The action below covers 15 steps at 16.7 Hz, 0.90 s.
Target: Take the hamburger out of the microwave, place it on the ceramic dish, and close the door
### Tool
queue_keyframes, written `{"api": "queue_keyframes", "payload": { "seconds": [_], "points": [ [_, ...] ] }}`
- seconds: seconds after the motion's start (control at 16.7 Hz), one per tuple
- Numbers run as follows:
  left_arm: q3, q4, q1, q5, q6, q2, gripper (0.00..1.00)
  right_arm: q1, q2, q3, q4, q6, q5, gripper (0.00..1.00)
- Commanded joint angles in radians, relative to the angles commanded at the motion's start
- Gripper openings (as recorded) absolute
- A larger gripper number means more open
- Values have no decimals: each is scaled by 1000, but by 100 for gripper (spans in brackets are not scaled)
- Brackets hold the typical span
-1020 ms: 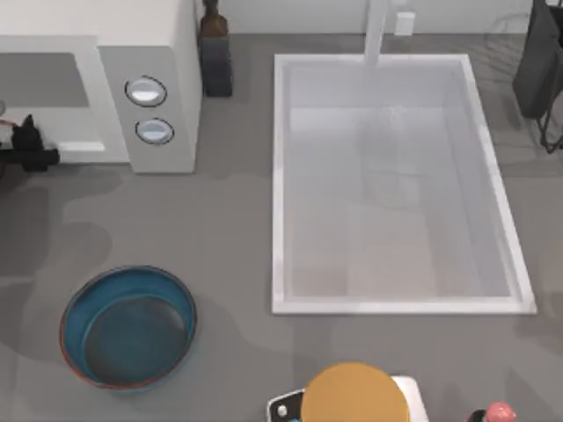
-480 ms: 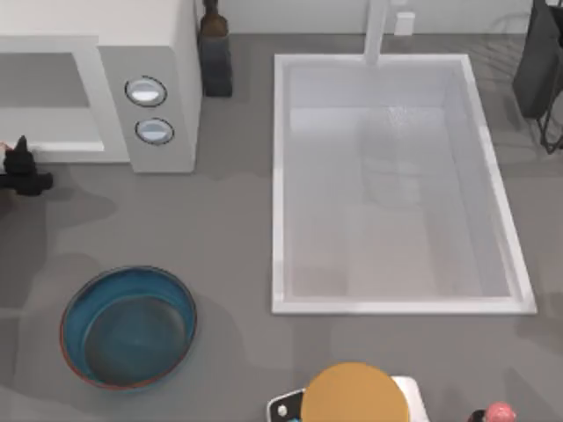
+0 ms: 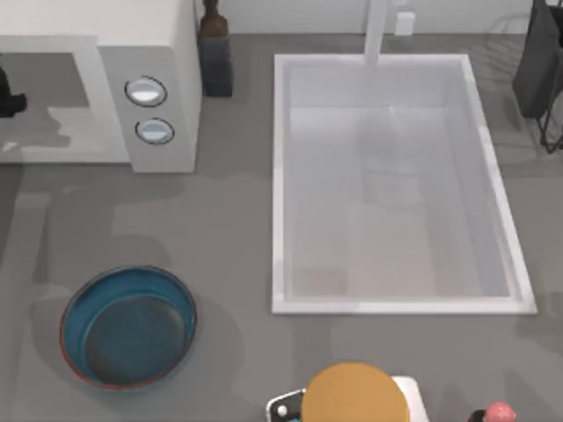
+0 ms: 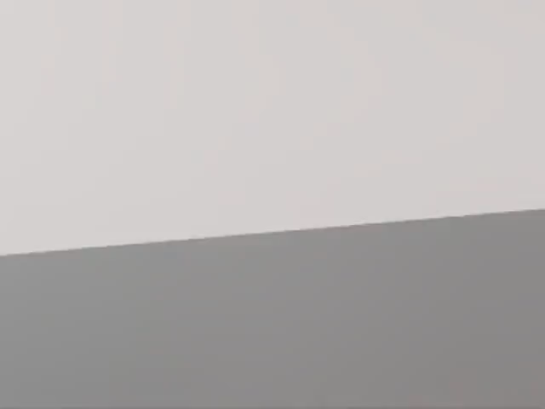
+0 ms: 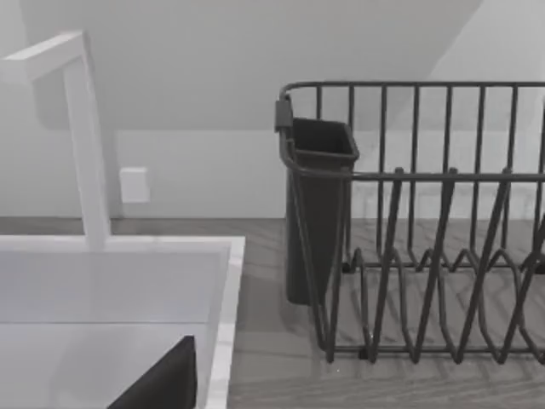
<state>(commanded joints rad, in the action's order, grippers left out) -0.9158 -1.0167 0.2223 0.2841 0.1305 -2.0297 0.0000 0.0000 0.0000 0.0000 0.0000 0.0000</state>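
From above, the microwave [image 3: 97, 83] stands at the far left of the desk [image 3: 229, 229], its grey cavity showing and two round knobs [image 3: 146, 90] set one above the other on its grey panel. A dark piece of the left hand [image 3: 7, 95] sits at the left edge, in front of the cavity opening; whether its fingers are spread or pressed together, I cannot tell. The hamburger and the door cannot be made out. The ceramic dish [image 3: 128, 327] rests on the desk near the front left, well apart from the microwave, with nothing in it. A big white sink basin [image 3: 391, 185] takes up the middle and right, with a white faucet [image 3: 376, 33] at its far rim. A dark bottle [image 3: 214, 48] stands just beside the microwave's right side. An orange-tan disc [image 3: 355, 393] lies at the front edge, and a dark rack [image 3: 541, 66] stands at the far right.

The left wrist view shows a pale flat surface over a grey one, meeting at a slightly tilted line.

The right wrist view shows the faucet [image 5: 81, 136], a corner of the sink basin [image 5: 119, 298] and the wire dish rack [image 5: 426, 221] with a dark cup [image 5: 317, 204] hung at its end. A dark wedge sits low over the basin.
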Motion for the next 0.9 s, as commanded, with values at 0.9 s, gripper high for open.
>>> {"api": "queue_keyframes", "payload": {
  "seconds": [0.9],
  "points": [
    [145,160,-19,-53,-46,143,0,0,0,0,0,0,0,100]
  ]
}}
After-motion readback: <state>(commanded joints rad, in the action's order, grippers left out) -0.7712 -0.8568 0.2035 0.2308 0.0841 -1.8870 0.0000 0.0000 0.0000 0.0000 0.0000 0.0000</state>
